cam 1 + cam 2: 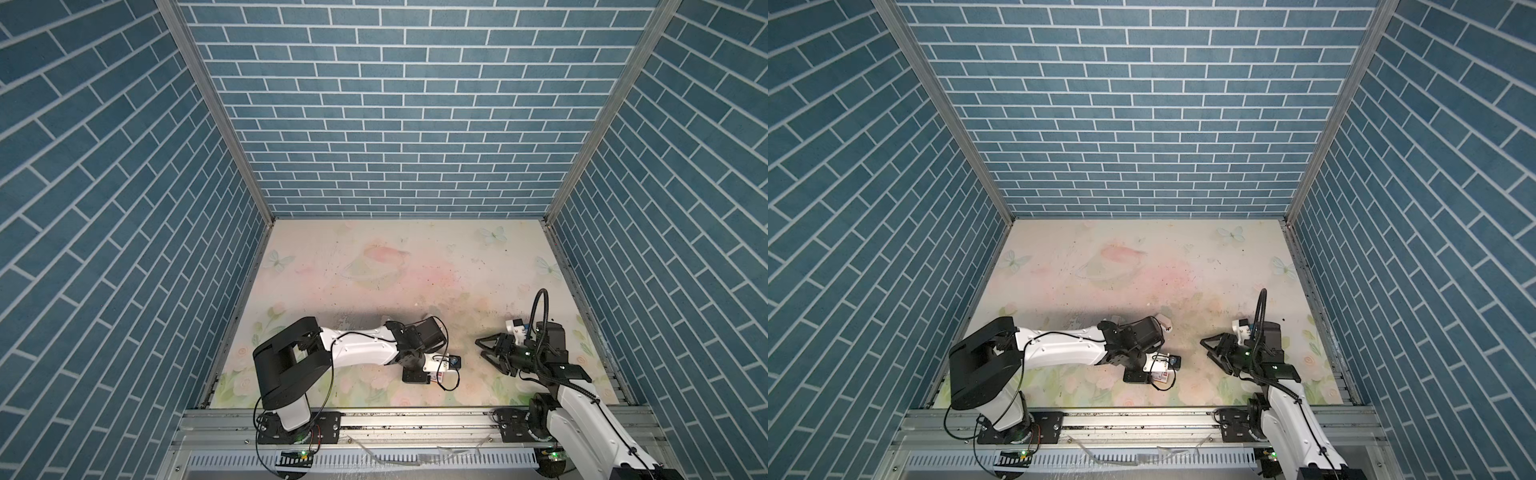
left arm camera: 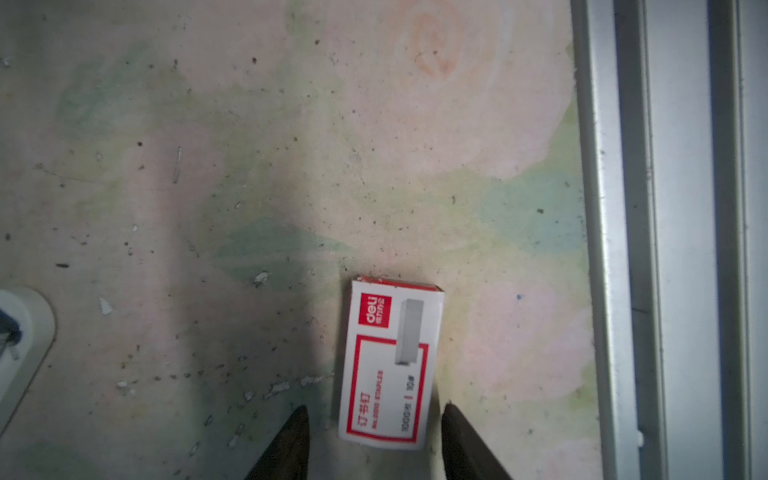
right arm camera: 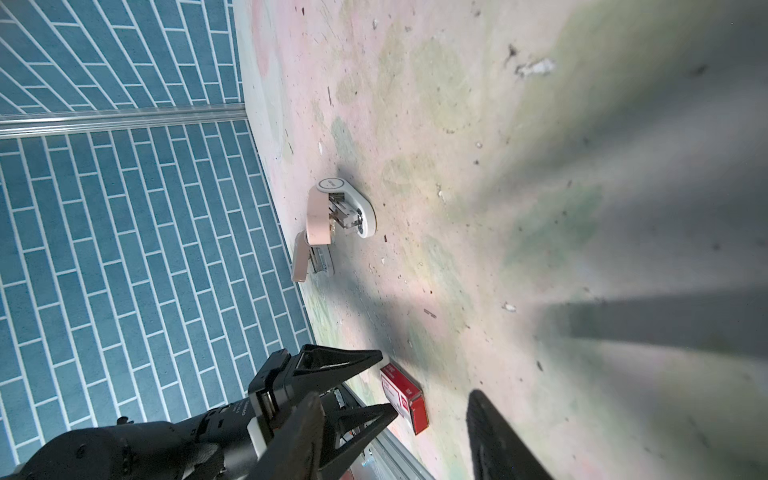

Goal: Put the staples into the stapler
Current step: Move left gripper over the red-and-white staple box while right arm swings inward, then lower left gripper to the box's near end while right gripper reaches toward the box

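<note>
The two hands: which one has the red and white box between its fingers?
The left hand: its open fingers flank the red-and-white box on the table. The right hand hangs apart, open and empty.

Open pink-and-white stapler (image 3: 332,220) on floral table (image 3: 540,166), red box (image 3: 406,399) well apart

top views: mounted way up, tilted steeply down onto the surface (image 1: 374,257), brick walls (image 1: 395,104) filling most of the shot; far off, near-identical pair
left wrist: really close, basically straight down on the surface, its own fingers (image 2: 293,446) either side of a box (image 2: 390,365), rail (image 2: 615,249) at the edge
right wrist: low, slanted across the surface toward the wall corner, farther back
overlap: both wrist cams catch that box; top views take in the whole surface
</note>
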Tool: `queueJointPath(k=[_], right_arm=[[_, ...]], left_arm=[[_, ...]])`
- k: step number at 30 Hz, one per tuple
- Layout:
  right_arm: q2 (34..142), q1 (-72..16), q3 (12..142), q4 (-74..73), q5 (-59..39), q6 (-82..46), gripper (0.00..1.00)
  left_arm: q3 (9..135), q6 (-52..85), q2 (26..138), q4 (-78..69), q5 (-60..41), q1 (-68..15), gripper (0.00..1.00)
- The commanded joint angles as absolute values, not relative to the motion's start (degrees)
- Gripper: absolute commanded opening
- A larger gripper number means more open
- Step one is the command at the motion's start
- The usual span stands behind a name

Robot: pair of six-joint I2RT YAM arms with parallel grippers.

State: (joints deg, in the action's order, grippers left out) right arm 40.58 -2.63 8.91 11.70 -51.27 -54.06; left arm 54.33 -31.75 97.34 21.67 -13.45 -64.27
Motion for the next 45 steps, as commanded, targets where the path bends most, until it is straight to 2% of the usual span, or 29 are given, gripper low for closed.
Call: queueJointPath(k=[1, 15, 19, 22, 28, 37, 45], right_arm=[[40.01, -2.93, 8.44, 11.53, -51.47, -54.40, 0.56], [38.41, -2.91, 8.10, 13.25, -51.03, -54.67, 0.54], [38.15, -2.91, 7.95, 13.44, -51.08, -54.66, 0.54], [37.89, -2.97, 7.79, 13.46, -51.07, -54.67, 0.54], [38.47, -2.92, 7.81, 13.02, -51.35, -54.44, 0.54], [43.01, -2.96, 9.03, 10.36, -52.45, -52.84, 0.54], [51.45, -3.14, 10.08, 4.92, -57.52, -50.30, 0.54]], left_arm=[[53.62, -31.59, 97.97, 20.91, -13.03, -64.51, 0.51], [53.95, -32.34, 99.62, 21.36, -14.59, -65.80, 0.51], [54.40, -32.55, 100.37, 21.06, -14.07, -66.14, 0.45], [54.92, -31.84, 101.22, 20.74, -13.16, -66.22, 0.33], [55.33, -30.18, 102.88, 19.81, -11.27, -66.22, 0.22], [56.26, -28.09, 104.77, 18.40, -7.26, -66.02, 0.23], [54.95, -27.13, 103.02, 16.92, -6.93, -64.57, 0.29]])
